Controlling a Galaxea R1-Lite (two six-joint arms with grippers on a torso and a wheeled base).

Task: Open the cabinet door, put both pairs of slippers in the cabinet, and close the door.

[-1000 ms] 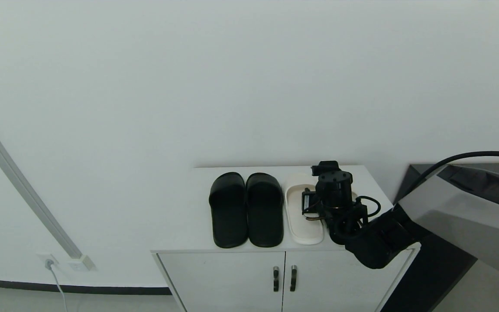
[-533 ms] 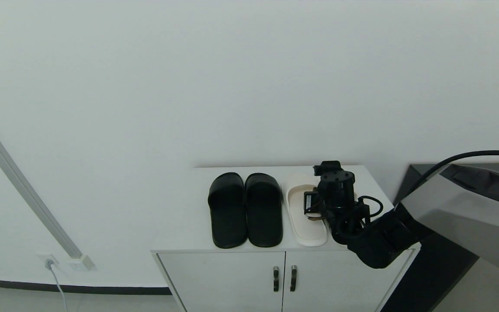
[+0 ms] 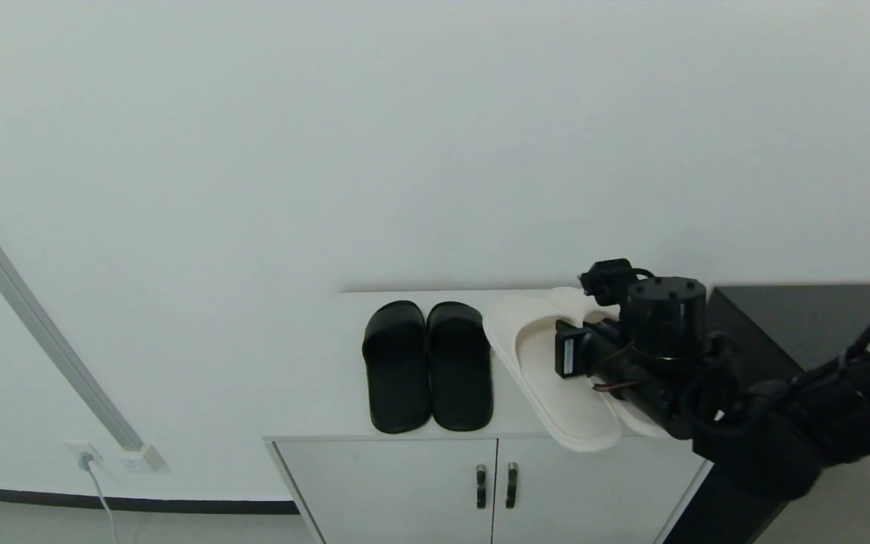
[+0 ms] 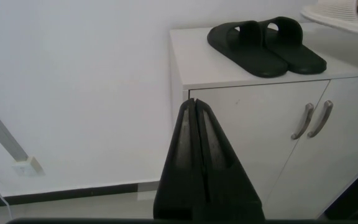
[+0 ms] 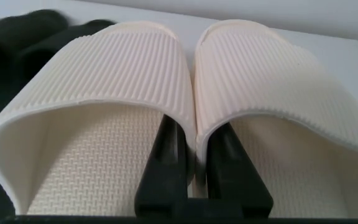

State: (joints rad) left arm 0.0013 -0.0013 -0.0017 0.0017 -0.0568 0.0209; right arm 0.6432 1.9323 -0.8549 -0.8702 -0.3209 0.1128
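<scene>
Right claw: there it is, the right claw [image 3: 593, 363] up over the cabinet's right front corner, one finger [image 5: 166, 155] inside each shoe, pinching the two touching inner walls of the white slippers [image 5: 123, 68] together.
White slippers: cream, ribbed across the broad straps, pebbled on the footbeds. The pair [image 3: 556, 400] hangs side by side in that grip, angled, looking clear of the cabinet top, with the heels poking out past its front edge.
Black slippers: matte black slides [image 3: 429, 366], smooth wide straps, flat on the cabinet top, side by side and touching, just to the left of the white pair, heels near the front edge.
Cabinet: a white cabinet [image 3: 390, 483] against the wall, both doors closed, two dark upright handles [image 3: 494, 485] close together at the centre seam.
Left claw: down low and well out in front of the cabinet, the left claw [image 4: 195, 106] has its fingers pressed flat together, holding nothing.
Wall: a plugged-in wall socket [image 3: 86, 455] low on the left.
</scene>
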